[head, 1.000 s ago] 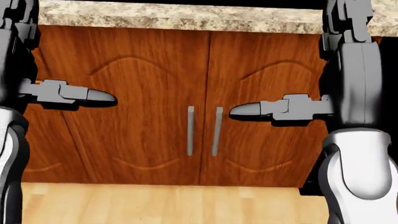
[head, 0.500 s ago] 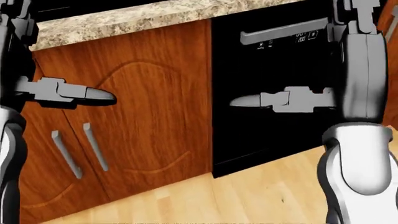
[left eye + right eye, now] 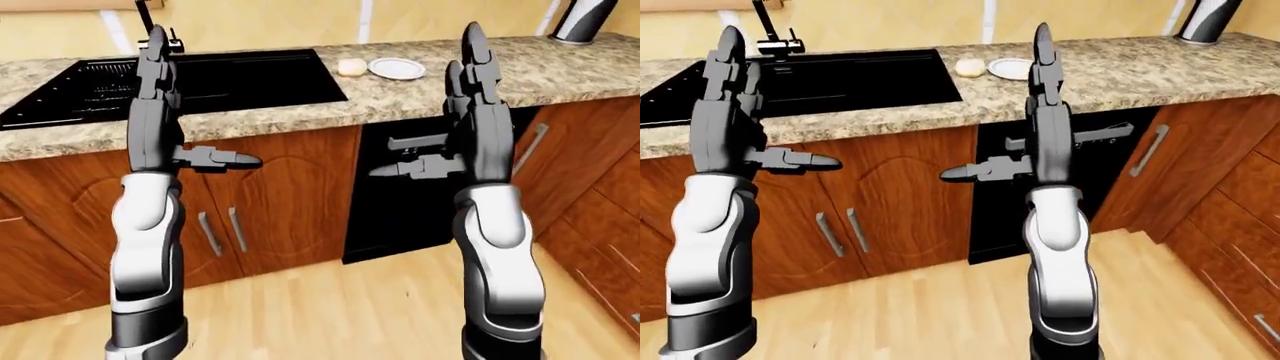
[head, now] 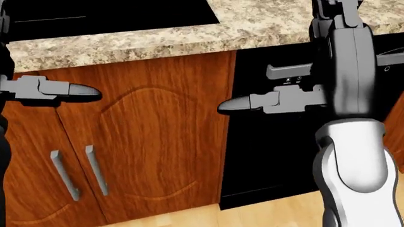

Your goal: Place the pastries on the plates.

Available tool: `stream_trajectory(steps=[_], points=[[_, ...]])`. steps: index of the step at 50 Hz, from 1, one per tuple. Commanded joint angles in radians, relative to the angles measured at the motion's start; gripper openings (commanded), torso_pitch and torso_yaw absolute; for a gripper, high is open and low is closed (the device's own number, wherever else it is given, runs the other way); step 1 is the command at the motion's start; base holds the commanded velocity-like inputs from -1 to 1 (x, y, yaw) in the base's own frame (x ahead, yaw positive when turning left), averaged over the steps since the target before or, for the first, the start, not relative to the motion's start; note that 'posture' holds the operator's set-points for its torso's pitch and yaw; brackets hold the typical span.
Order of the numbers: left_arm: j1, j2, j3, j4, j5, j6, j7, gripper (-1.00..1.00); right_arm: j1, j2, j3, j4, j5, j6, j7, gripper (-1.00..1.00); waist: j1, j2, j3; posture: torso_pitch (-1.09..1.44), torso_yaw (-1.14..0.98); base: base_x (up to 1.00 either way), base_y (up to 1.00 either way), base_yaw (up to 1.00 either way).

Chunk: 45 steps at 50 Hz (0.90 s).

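- A pastry (image 3: 351, 67), pale and round, lies on the speckled granite counter (image 3: 560, 71) toward the top of the left-eye view, just left of a white plate (image 3: 397, 68); whether the two touch cannot be told.
- Only the two eye views show the pastry and plate; the head view looks lower and cuts off at the counter's edge, so neither appears there.
- The eye views also take in a black sink (image 3: 150, 82) set into the counter left of the pastry, a faucet (image 3: 768, 30) above it in the right-eye view, and a dark cylindrical vessel (image 3: 582, 19) at the top right.
- The head view gives the closest look at the wooden cabinet doors (image 4: 145, 137) with their two grey handles (image 4: 79, 172), and at the black dishwasher (image 4: 265, 151) to their right.
- The left hand (image 3: 160, 71) is raised upright with its fingers straight and spread, thumb sticking out sideways; it grips nothing.
- The right hand (image 3: 475, 71) is raised the same way, fingers extended and apart, thumb pointing toward the left, empty.
- Both hands stand well short of the pastry and plate, in line with the cabinet fronts.
- Light wooden floor (image 3: 330, 307) fills the bottom of the eye views.
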Motion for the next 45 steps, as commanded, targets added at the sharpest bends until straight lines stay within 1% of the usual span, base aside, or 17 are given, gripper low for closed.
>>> stream_trajectory(steps=[1,5,8,9,11,13,14,20,21,22,23,27,28,30,31,40,45], points=[[-0.027,0.004,-0.004,-0.025,-0.002,-0.028,-0.001,1.00,-0.023,-0.008,-0.009,-0.022,-0.001,-0.015,-0.007,1.00,-0.010,0.013,-0.009,0.00,0.00,0.68,-0.93,0.00],[-0.027,0.006,-0.001,-0.028,-0.003,-0.026,0.000,1.00,-0.024,-0.009,-0.007,-0.025,-0.002,-0.012,-0.006,1.00,-0.019,-0.043,-0.025,0.00,0.00,0.69,-0.95,0.00],[-0.026,0.006,-0.003,-0.026,0.000,-0.026,0.001,1.00,-0.022,-0.008,-0.009,-0.022,-0.003,-0.018,-0.009,1.00,-0.035,-0.126,-0.030,0.00,0.00,0.65,-0.97,0.00],[-0.026,0.005,-0.003,-0.026,0.000,-0.027,0.001,1.00,-0.022,-0.008,-0.010,-0.022,-0.003,-0.016,-0.010,1.00,-0.044,-0.107,-0.031,0.00,0.00,0.54,-1.00,0.00],[-0.023,0.004,-0.004,-0.024,0.004,-0.028,0.003,1.00,-0.029,-0.009,-0.017,-0.018,-0.002,-0.003,-0.016,1.00,-0.057,-0.149,0.006,0.00,0.00,0.34,-0.89,0.00],[-0.022,0.003,-0.004,-0.025,0.004,-0.029,0.003,1.00,-0.033,-0.009,-0.021,-0.022,0.007,0.003,-0.027,1.00,-0.064,-0.152,-0.041,0.00,0.00,0.02,-0.45,0.00],[-0.024,0.004,-0.004,-0.030,0.003,-0.025,0.001,1.00,-0.033,-0.011,-0.019,-0.020,0.006,0.004,-0.032,1.00,-0.059,-0.165,-0.023,0.00,0.00,0.00,0.00,0.00],[-0.017,0.007,0.002,-0.035,0.000,-0.029,0.000,1.00,-0.033,-0.012,-0.016,-0.018,0.004,-0.006,-0.039,1.00,0.018,-0.063,0.009,0.00,0.00,0.00,0.00,0.00],[-0.016,0.008,0.003,-0.034,0.002,-0.028,0.000,1.00,-0.032,-0.013,-0.014,-0.018,0.001,-0.006,-0.038,1.00,0.046,-0.005,-0.002,0.00,0.00,0.00,0.00,0.00],[-0.016,0.009,0.003,-0.035,0.002,-0.028,0.001,1.00,-0.032,-0.013,-0.014,-0.018,0.001,-0.006,-0.039,1.00,0.096,0.104,-0.002,0.00,0.00,0.00,0.00,0.00],[-0.015,0.010,0.004,-0.036,0.003,-0.027,0.000,1.00,-0.033,-0.014,-0.014,-0.017,0.001,-0.006,-0.038,1.00,0.035,0.017,0.014,0.00,0.00,0.00,0.00,0.00],[-0.017,0.012,0.006,-0.034,0.001,-0.027,0.000,1.00,-0.046,-0.011,-0.019,-0.014,0.014,0.000,-0.042,1.00,0.063,-0.001,0.035,0.00,0.00,0.00,0.00,0.00],[-0.017,0.012,0.006,-0.034,-0.001,-0.027,0.000,1.00,-0.050,-0.013,-0.017,-0.011,0.016,0.002,-0.042,1.00,0.048,-0.024,0.025,0.00,0.00,0.00,-0.16,0.00],[-0.019,0.014,0.008,-0.032,-0.001,-0.028,0.000,1.00,-0.057,-0.017,-0.012,-0.011,0.010,0.006,-0.039,1.00,-0.005,-0.138,-0.032,0.00,0.00,0.00,-0.36,0.00],[-0.019,0.015,0.007,-0.032,0.000,-0.028,0.000,1.00,-0.057,-0.018,-0.011,-0.011,0.007,0.004,-0.037,1.00,0.005,-0.067,-0.024,0.00,0.00,0.02,-0.41,0.00],[-0.013,0.015,0.009,-0.034,0.001,-0.029,0.001,1.00,-0.044,-0.001,-0.004,-0.016,-0.057,0.018,0.008,1.00,-0.004,-0.103,-0.046,0.00,0.00,0.00,0.02,0.00],[-0.014,0.013,0.006,-0.028,0.003,-0.035,0.004,1.00,-0.043,-0.008,-0.024,-0.023,-0.007,0.030,-0.032,1.00,-0.012,-0.044,-0.026,0.00,0.00,0.00,0.03,0.00]])
